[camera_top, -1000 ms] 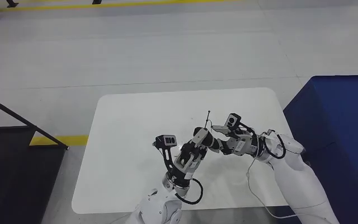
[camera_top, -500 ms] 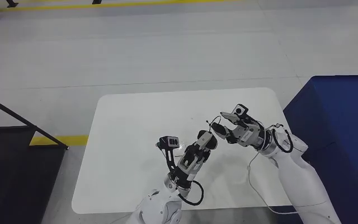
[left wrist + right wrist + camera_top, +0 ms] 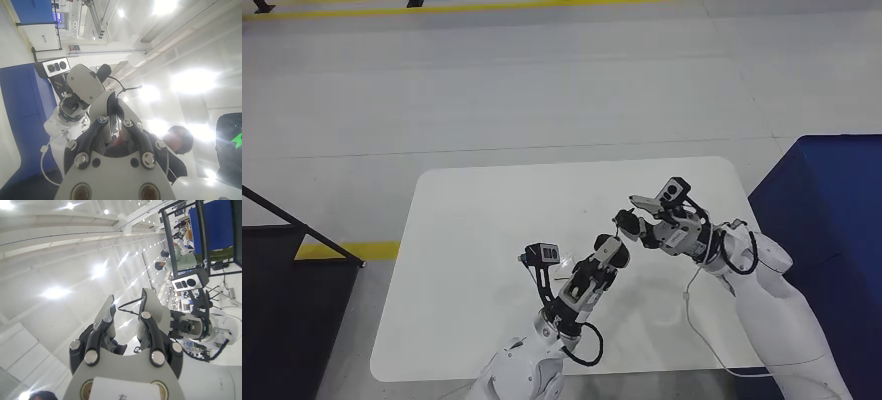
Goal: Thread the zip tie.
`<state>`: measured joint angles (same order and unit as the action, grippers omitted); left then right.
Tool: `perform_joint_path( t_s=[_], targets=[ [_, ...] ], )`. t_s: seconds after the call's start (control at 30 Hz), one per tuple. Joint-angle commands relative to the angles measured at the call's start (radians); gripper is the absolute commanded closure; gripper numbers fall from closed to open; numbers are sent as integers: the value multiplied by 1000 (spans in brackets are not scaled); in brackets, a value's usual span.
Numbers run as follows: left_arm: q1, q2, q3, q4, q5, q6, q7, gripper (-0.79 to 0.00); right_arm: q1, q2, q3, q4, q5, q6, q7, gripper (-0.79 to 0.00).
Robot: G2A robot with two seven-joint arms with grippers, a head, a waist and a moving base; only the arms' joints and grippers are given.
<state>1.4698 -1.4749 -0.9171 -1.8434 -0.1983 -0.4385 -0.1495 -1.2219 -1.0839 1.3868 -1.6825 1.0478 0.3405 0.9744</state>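
Left claw [image 3: 113, 96]: narrow, clamped on thin black plastic zip tie [image 3: 123, 89]. My right claw [image 3: 127, 302]: fingers apart, tie's bend between them, over white rounded table [image 3: 472, 300].

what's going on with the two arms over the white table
The robot holds a black zip tie in the air above the table. The left gripper has its jaws shut on the tie, and a bent stretch of it sits between the open jaws of the right gripper. Whether the tail has entered the head cannot be seen.
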Motion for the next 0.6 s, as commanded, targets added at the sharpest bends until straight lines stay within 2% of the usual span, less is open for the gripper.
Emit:
perform_joint_path(
  t_s=[0.0,0.33,0.57],
  targets=[
    [-1,0,-2,1,20,4,9,0,3,1,-1,2,-27,-21,15,-252],
    [8,3,-21,-17,104,58,51,0,-1,2,16,9,-35,-97,38,-246],
    [18,8,-25,-27,153,84,35,0,-2,4,19,6,-60,-89,29,-243]
  ],
)
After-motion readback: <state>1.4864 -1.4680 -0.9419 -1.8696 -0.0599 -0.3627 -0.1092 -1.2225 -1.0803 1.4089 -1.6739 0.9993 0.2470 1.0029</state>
